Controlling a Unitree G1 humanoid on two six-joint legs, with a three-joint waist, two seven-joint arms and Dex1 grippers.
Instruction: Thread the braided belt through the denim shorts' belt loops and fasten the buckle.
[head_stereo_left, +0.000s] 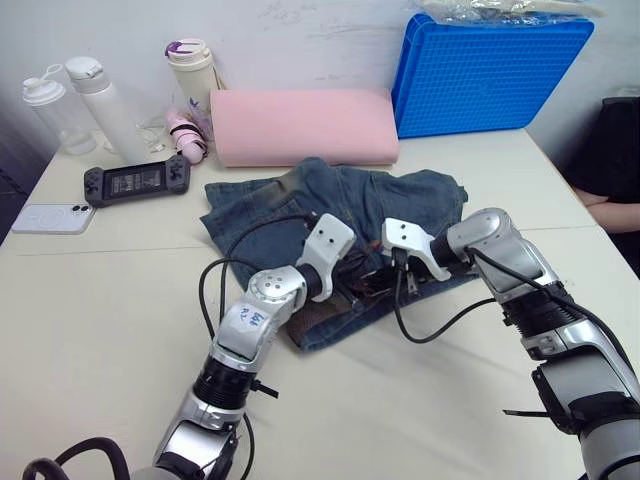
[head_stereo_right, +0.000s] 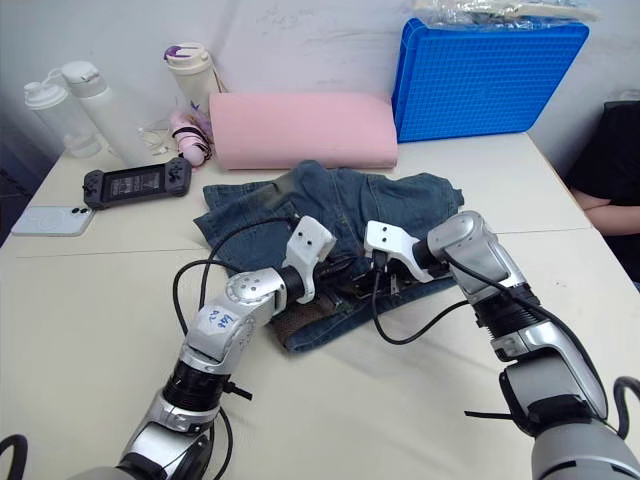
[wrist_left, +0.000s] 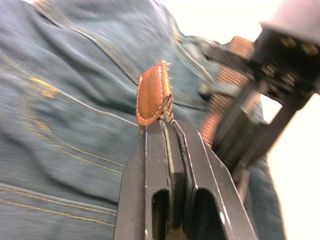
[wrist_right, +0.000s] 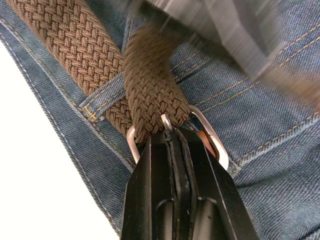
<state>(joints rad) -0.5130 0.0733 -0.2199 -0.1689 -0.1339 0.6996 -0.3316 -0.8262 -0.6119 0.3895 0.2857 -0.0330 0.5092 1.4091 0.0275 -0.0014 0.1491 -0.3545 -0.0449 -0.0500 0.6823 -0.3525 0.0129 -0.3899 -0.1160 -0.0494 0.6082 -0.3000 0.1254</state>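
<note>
The denim shorts (head_stereo_left: 260, 205) lie crumpled in the middle of the table. Both grippers meet over the waistband at the shorts' near edge. My left gripper (wrist_left: 167, 125) is shut on the tan leather end tip (wrist_left: 154, 95) of the braided belt. My right gripper (wrist_right: 172, 135) is shut on the silver buckle (wrist_right: 212, 140), its prong showing at the fingertips. The braided belt (wrist_right: 150, 85) runs into the buckle frame. Another stretch of the belt passes under a belt loop (wrist_right: 102, 100) on the waistband. In the head views the arms hide most of the belt (head_stereo_left: 362, 290).
A pink foam roll (head_stereo_left: 305, 125) lies behind the shorts, with a blue tray (head_stereo_left: 485, 70) leaning at the back right. Bottles (head_stereo_left: 100, 100), a game controller (head_stereo_left: 137, 181) and a phone (head_stereo_left: 50, 218) sit at the back left. A person's arm (head_stereo_left: 610, 205) rests at the right edge.
</note>
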